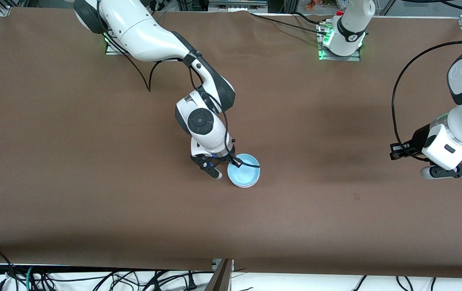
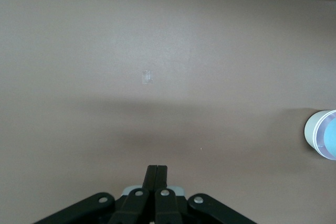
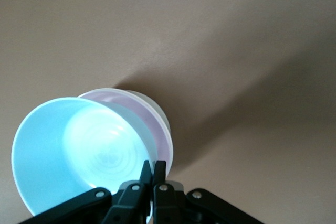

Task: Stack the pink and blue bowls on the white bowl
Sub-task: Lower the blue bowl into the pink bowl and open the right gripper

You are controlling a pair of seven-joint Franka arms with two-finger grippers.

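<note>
Brown paper-covered table [image 1: 93,182], blue bowl [image 1: 244,174] mid-table, cables [image 1: 53,279] at edge.

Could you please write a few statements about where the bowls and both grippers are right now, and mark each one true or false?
1. The blue bowl sits uppermost in the stack. True.
2. The right gripper is shut on the blue bowl's rim. True.
3. The pink bowl lies alone near the left arm's base. False: it is under the blue bowl, inside the white bowl.
4. The left gripper holds the white bowl. False: it is shut on nothing, waiting over bare table at the left arm's end.
5. The blue bowl sits level. False: in the right wrist view it is tilted on the pink bowl.
</note>
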